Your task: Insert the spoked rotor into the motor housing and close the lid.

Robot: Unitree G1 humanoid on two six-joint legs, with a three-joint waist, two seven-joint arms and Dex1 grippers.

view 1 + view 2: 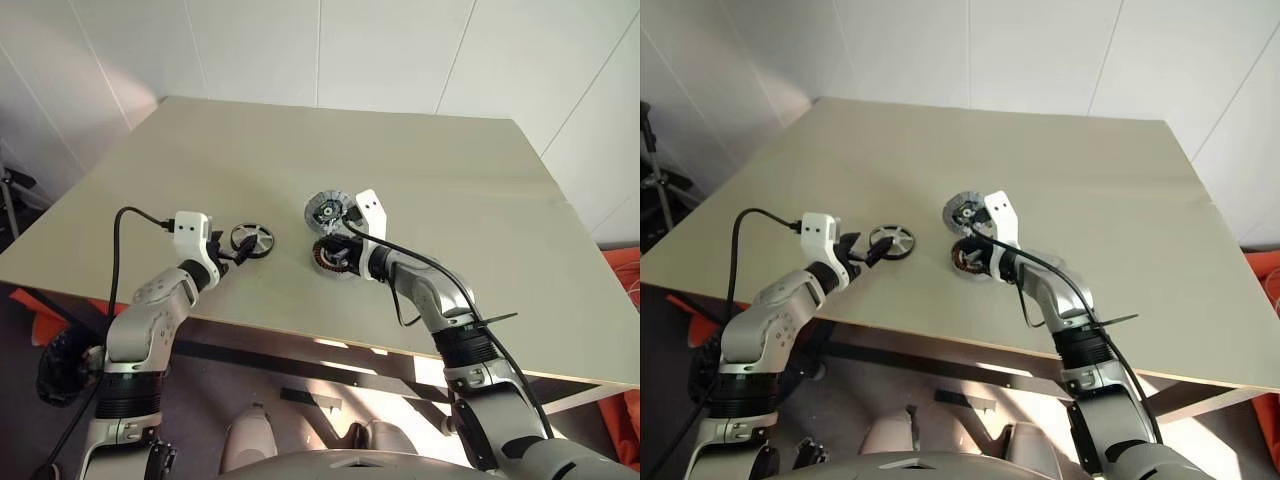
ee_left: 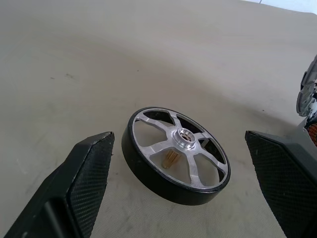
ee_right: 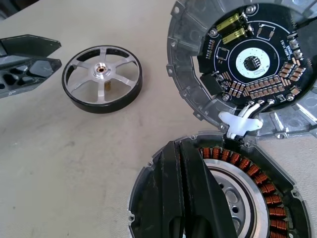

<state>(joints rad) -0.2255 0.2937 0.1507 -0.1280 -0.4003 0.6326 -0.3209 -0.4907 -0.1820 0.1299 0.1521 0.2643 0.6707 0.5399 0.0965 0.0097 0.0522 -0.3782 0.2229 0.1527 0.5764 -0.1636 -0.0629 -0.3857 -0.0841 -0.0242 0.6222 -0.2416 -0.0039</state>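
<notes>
The spoked rotor point(image 2: 176, 153) lies flat on the table, dark rim up, its silvery spokes meeting a central hub. My left gripper point(image 2: 179, 138) is open, one finger on each side of the rotor without touching it. To the rotor's right sits the motor housing point(image 3: 257, 193) with its copper winding ring. The lid point(image 3: 247, 64) lies just beyond it, turned over so its circuit board shows, and white wires join it to the housing. My right gripper point(image 3: 182, 148) is shut on nothing, its fingers lying over the housing's near rim. In the head view the rotor point(image 1: 252, 240) is left of the housing point(image 1: 335, 258).
Everything rests on a wide tan table point(image 1: 450, 180), whose front edge point(image 1: 300, 335) runs close under both arms. Black cables trail from each wrist. Something orange point(image 1: 625, 270) shows beyond the table's right side.
</notes>
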